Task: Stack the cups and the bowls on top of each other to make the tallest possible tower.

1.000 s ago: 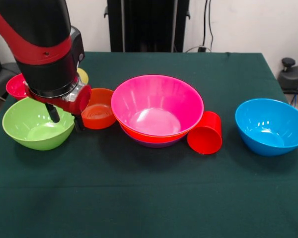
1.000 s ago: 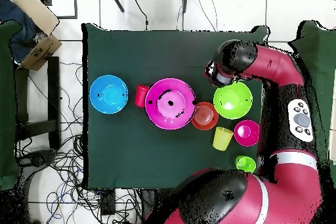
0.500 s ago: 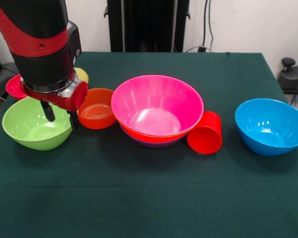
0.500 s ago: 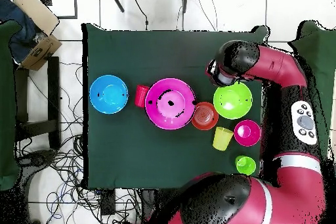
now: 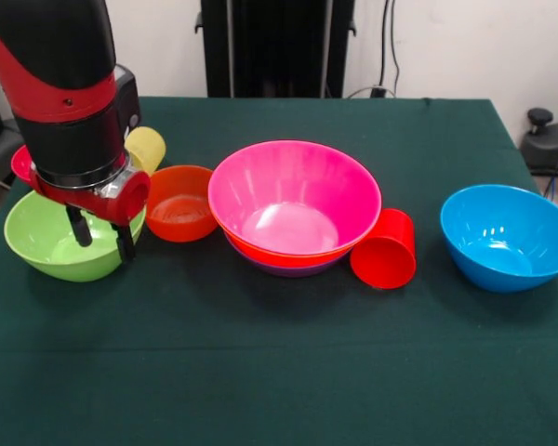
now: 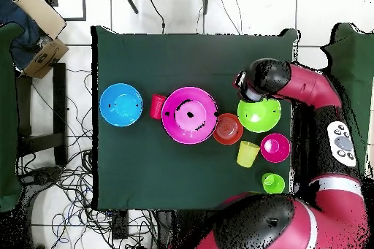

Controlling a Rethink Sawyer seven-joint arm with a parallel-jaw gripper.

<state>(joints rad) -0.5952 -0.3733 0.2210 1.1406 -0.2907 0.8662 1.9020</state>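
I see my tool spread open, both fingers above the lime bowl's near rim, gripping nothing; the tower, pink on top, sits mid-desk; red cup beside it.

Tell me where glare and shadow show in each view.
Front view: pale glare patches sit in the floor of the large glossy pink bowl and the blue plastic bowl; soft shadows lie on the dark green tablecloth in front of them. Overhead view: small white highlights dot the pink bowl; the red and black arm's gripper is hidden under its wrist.
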